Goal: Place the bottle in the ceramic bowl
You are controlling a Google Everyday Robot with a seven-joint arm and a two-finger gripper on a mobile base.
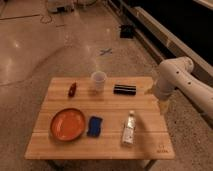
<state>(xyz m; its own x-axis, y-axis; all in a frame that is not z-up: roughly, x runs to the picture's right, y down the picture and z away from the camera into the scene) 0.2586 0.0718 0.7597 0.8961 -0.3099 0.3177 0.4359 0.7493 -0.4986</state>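
The small clear bottle (129, 129) with a white cap lies on its side on the wooden table (110, 107), at the front right. The orange-red ceramic bowl (67, 124) sits at the front left and holds nothing. My gripper (164, 106) hangs from the white arm (175, 77) at the table's right edge. It is to the right of the bottle and a little farther back, not touching it.
A blue sponge-like block (94, 125) lies between bowl and bottle. A white cup (98, 80), a black cylinder (124, 89) and a small dark-red object (72, 89) stand along the back of the table. Dark shelving runs along the right wall.
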